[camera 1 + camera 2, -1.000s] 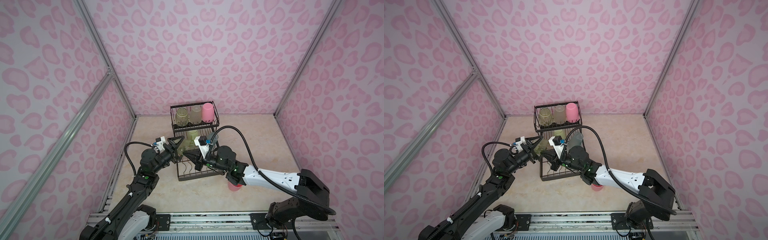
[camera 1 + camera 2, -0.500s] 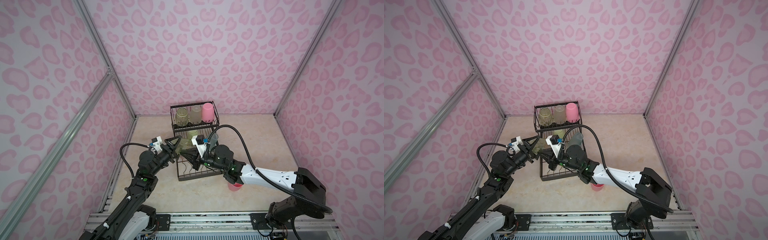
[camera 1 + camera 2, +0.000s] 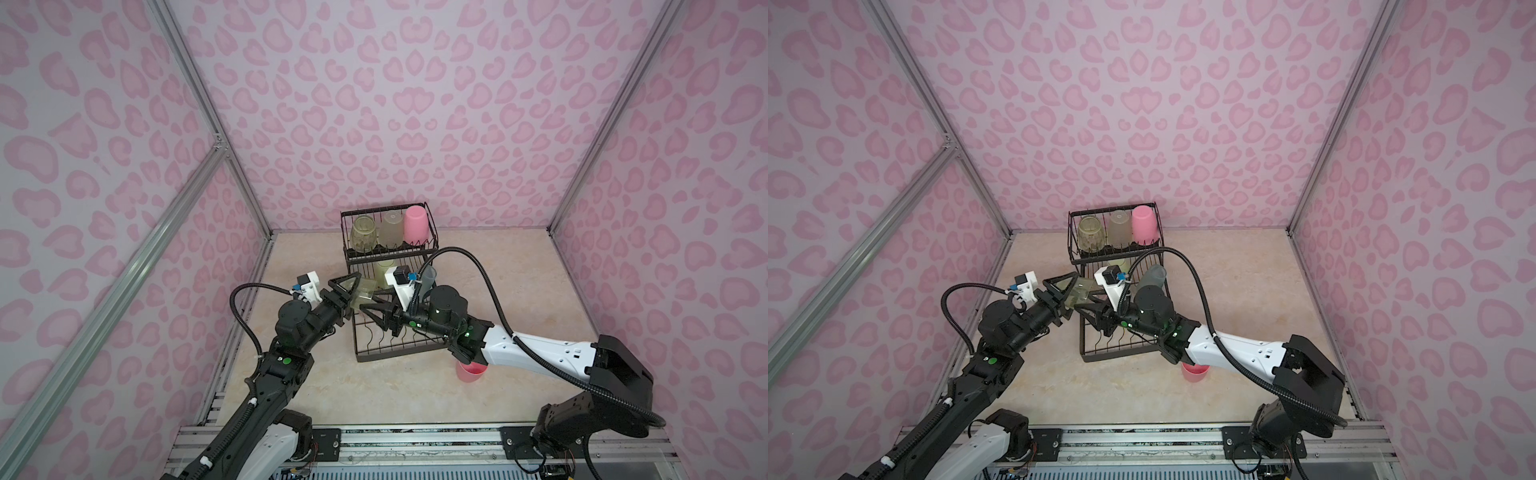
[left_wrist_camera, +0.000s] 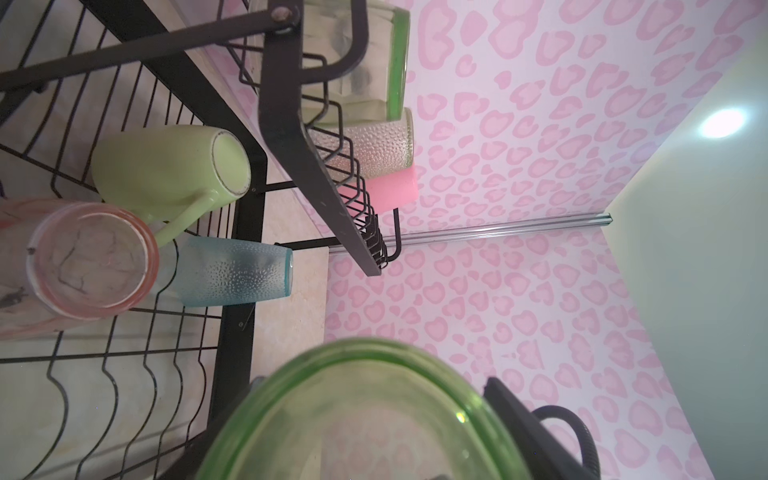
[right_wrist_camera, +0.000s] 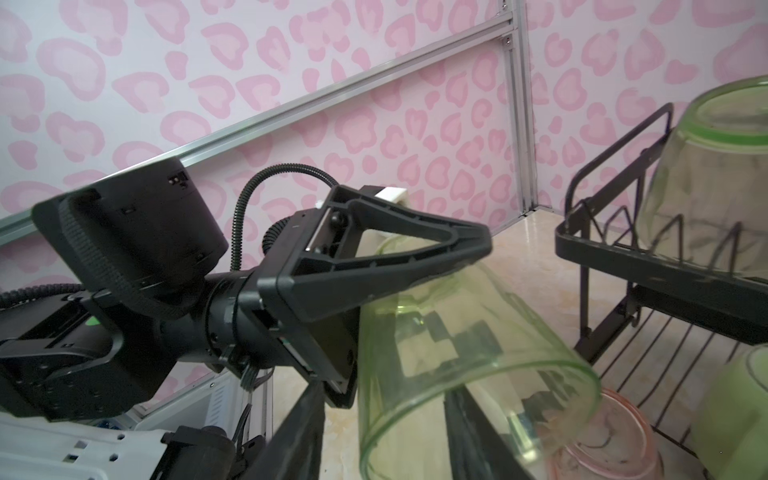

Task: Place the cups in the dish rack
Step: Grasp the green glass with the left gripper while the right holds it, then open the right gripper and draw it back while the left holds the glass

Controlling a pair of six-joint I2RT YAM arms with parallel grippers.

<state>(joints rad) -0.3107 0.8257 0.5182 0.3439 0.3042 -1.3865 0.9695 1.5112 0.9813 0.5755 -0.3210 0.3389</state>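
Note:
My left gripper (image 3: 353, 293) (image 3: 1065, 293) is shut on a translucent yellow-green cup (image 3: 365, 292) (image 4: 361, 415) held on its side just left of the black wire dish rack (image 3: 399, 355) (image 3: 1113, 208). My right gripper (image 3: 368, 313) (image 5: 384, 440) is open, its jaws apart on either side of that cup's rim wall (image 5: 478, 374). The raised basket holds a yellow-green cup (image 3: 364, 237), a frosted grey cup (image 3: 390, 232) and a pink cup (image 3: 417, 226). In the lower tray lie a pale green mug (image 4: 166, 174), a teal cup (image 4: 237, 274) and a pink-orange cup (image 4: 91, 257).
Another pink cup (image 3: 469, 372) (image 3: 1194, 372) stands on the beige table under my right forearm, near the rack's front right corner. Pink patterned walls with metal rails close in the left, back and right sides.
My right gripper has gone from shut on the yellow-green cup's rim to open. The left gripper now holds that cup alone. The left gripper has shifted slightly left.

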